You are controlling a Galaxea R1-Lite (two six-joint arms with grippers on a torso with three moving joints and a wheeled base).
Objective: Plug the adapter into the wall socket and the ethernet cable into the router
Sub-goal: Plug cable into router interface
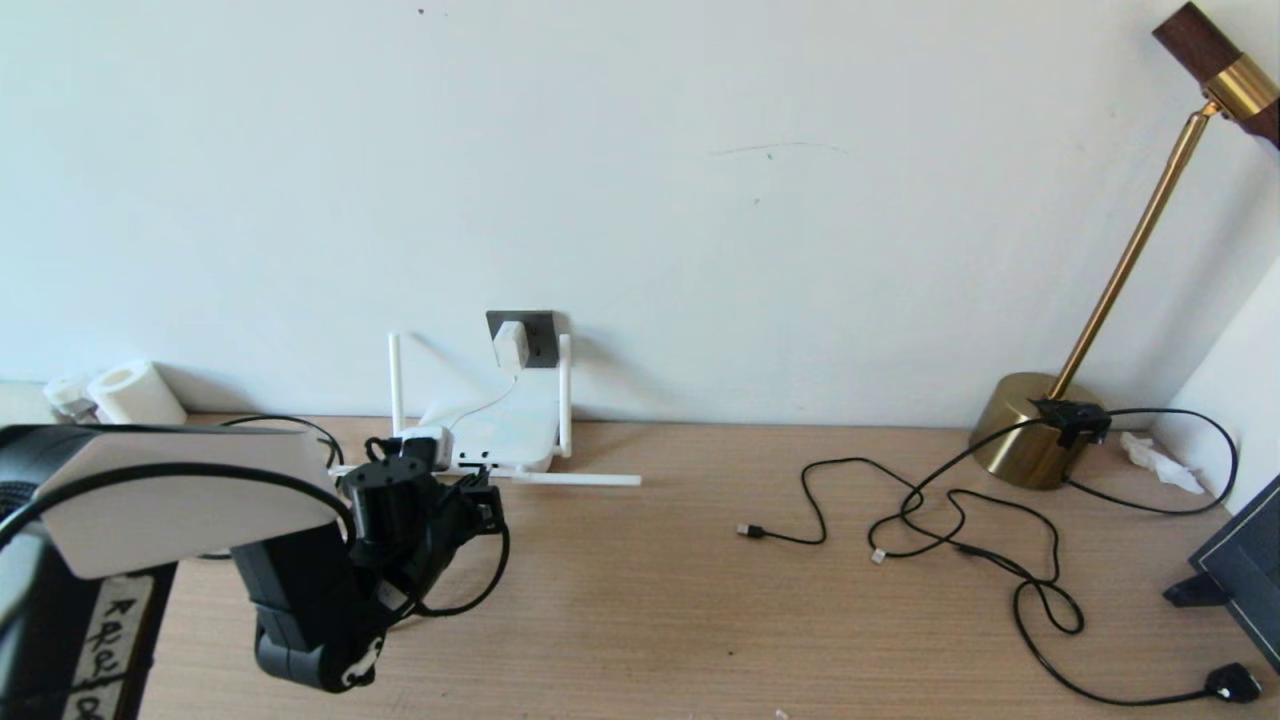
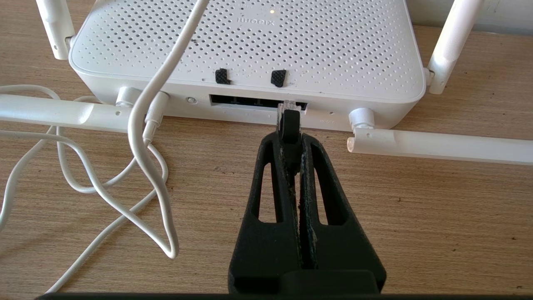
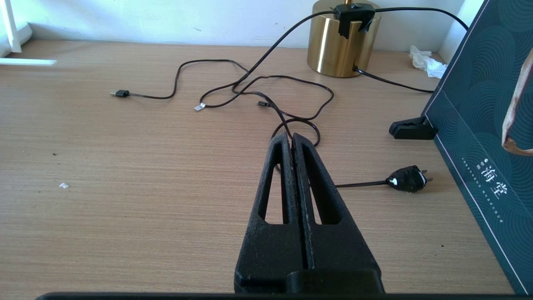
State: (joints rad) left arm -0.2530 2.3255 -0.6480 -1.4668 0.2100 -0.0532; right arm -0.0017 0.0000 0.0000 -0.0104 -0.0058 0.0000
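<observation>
- The ethernet cable (image 2: 290,129) is held at its plug end by the left gripper (image 2: 291,143), whose fingers are clenched on it; the clear tip of the plug is at the dark port strip on the front edge of the router (image 2: 250,50), at upper centre of the left wrist view. I cannot tell if it is fully inside.
- Only the left wrist view shows this contact. In the head view the left gripper (image 1: 478,500) is at lower left and hides the ports, and the black cable hangs in a loop under it.
- Only the head view shows the adapter (image 1: 510,344): it sits on the wall socket (image 1: 540,335), above the router (image 1: 505,425), at centre left. Its thin white cord (image 2: 141,137) runs down over the router top and lies in loops on the table (image 2: 416,216).
- The left arm reaches forward, low over the table, with the gripper pointing almost level at the router.
- The right gripper (image 3: 291,139) appears only in the right wrist view, pressed shut with nothing in it, above the table near thin black cables (image 3: 266,89), a brass lamp base (image 3: 333,50) and a black plug (image 3: 406,179).
</observation>
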